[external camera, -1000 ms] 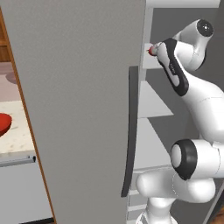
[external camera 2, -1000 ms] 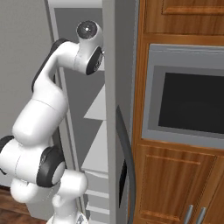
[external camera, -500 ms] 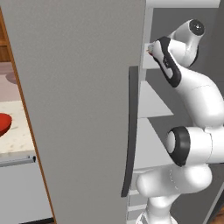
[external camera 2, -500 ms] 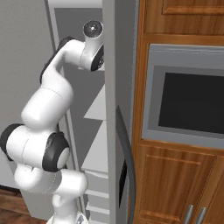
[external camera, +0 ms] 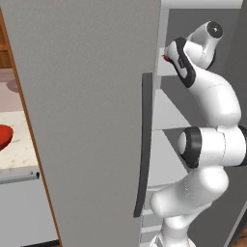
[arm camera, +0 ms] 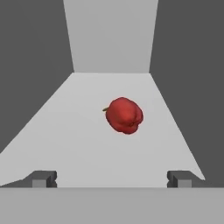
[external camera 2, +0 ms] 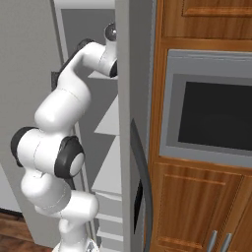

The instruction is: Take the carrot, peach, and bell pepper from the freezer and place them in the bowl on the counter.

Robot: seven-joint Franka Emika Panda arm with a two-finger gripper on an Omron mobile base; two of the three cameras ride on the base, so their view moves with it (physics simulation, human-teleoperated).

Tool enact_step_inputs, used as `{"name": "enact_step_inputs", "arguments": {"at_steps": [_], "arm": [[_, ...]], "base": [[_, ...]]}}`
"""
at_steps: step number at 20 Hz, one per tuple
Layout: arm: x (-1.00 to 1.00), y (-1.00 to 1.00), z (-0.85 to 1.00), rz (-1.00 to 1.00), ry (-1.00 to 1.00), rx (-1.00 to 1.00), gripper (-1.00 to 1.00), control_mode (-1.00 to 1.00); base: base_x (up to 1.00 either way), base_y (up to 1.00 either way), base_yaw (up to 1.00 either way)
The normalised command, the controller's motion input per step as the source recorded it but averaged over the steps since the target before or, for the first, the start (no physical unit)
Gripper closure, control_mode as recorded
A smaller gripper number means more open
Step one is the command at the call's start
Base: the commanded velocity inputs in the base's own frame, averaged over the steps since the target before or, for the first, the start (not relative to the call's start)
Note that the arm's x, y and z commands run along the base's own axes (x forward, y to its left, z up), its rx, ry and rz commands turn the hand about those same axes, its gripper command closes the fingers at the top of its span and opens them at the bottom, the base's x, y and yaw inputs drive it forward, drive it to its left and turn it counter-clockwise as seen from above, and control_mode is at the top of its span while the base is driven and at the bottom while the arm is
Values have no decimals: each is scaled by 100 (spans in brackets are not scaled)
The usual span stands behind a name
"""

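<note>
Hand view: gripper (arm camera: pixel 112 178) is hanging wide open, gripping nothing — lining up on the bell pepper (arm camera: pixel 124 115), which is sitting mid-shelf inside the freezer (external camera: pixel 87 96), centred between the fingertips for a straight-in grab.

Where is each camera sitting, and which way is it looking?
Left base view: behind the arm on its left, facing the tall grey freezer; white arm rises at right; shiny red bowl on the beige counter.
Right base view: behind on the right, facing the freezer's white shelves and a wooden-framed oven; arm at left.
Hand view: on the hand, looking along a shelf at the glossy red bell pepper; open pincer at bottom.
Both base views share freezer and arm.
</note>
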Motion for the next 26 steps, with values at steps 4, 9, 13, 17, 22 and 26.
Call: {"name": "enact_step_inputs", "arguments": {"at_steps": [4,9,13,17,22,26], "arm": [[32,-11,-4,0,1,0,-100,-100],[33,0,-11,0,0,0,-100,-100],[33,0,-18,0,1,0,-100,-100],[31,-2,-22,0,0,0,-100,-100],[37,-1,-7,0,1,0,-100,-100],[37,-6,0,0,0,0,-100,-100]], "base": [[0,0,0],[0,0,0],[0,0,0],[0,0,0],[0,0,0],[0,0,0]]}}
